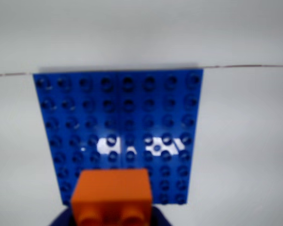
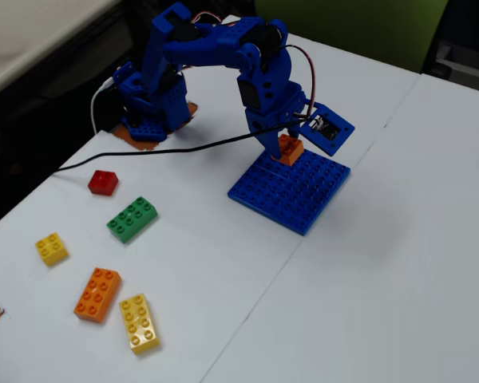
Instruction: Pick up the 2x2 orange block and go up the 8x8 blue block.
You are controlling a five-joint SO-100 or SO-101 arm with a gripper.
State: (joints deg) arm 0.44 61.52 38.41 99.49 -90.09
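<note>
The 2x2 orange block (image 1: 112, 197) is held in my gripper (image 1: 112, 217), whose blue jaws close on its sides at the bottom of the wrist view. In the fixed view the orange block (image 2: 290, 149) sits in the gripper (image 2: 284, 148) right over the near-arm edge of the 8x8 blue block (image 2: 291, 188); I cannot tell whether it touches the studs. In the wrist view the blue baseplate (image 1: 122, 113) fills the middle, lying flat on the white table.
On the left of the table in the fixed view lie a red brick (image 2: 103, 182), a green brick (image 2: 132, 218), a small yellow brick (image 2: 52, 248), a long orange brick (image 2: 97, 294) and a long yellow brick (image 2: 140, 322). A black cable (image 2: 152, 152) crosses the table near the arm base.
</note>
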